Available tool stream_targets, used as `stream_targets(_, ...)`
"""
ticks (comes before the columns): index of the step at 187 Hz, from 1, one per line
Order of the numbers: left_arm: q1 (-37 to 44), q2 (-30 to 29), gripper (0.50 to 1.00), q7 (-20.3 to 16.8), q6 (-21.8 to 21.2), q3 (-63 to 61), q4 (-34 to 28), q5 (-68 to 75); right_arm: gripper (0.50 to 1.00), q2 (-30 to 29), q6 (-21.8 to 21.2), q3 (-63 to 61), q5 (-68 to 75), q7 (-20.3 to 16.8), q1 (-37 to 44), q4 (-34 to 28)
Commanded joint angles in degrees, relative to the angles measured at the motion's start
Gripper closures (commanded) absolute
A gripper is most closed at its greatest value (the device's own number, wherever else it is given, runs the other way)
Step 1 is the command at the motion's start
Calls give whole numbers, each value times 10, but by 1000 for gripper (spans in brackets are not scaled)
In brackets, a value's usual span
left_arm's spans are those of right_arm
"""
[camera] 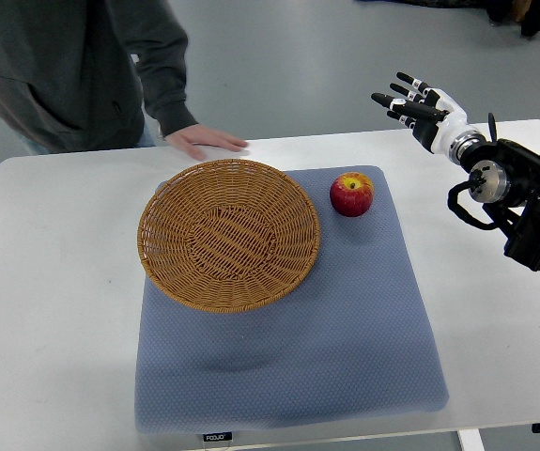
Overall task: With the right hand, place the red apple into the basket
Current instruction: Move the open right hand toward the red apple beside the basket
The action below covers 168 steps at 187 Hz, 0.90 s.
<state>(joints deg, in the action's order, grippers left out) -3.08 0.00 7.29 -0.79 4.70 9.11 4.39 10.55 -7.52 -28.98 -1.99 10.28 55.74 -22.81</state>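
The right hand [418, 105] hangs with fingers spread and nothing in them, over the table's [54, 282] far right corner, well apart from the apple [352, 194]. The apple sits on the far right part of the blue mat [345, 348], just beside the basket's [228, 235] rim. To do this well, the hand should come down over the apple, wrap it evenly, then lift clear of the rim.

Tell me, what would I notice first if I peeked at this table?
Probably the red apple, sitting on the blue mat just right of the big empty wicker basket. Then the robot's right hand, fingers spread in the air past the table's far right edge, and a person's hand flat on the far edge.
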Motion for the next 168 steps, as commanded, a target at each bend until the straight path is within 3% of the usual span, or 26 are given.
stream_targets(1, 0, 0, 500, -1, 0, 1, 0, 0, 579, 0, -5, 1, -1, 0, 0, 0)
stream_targets(116, 0, 0, 500, -1, 0, 1, 1, 0, 579, 4, -23, 12, -62, 0, 2, -4)
stream_targets(168, 1, 0, 500, -1, 0, 3, 1, 0, 579, 4, -42, 12, -177, 2, 3, -7)
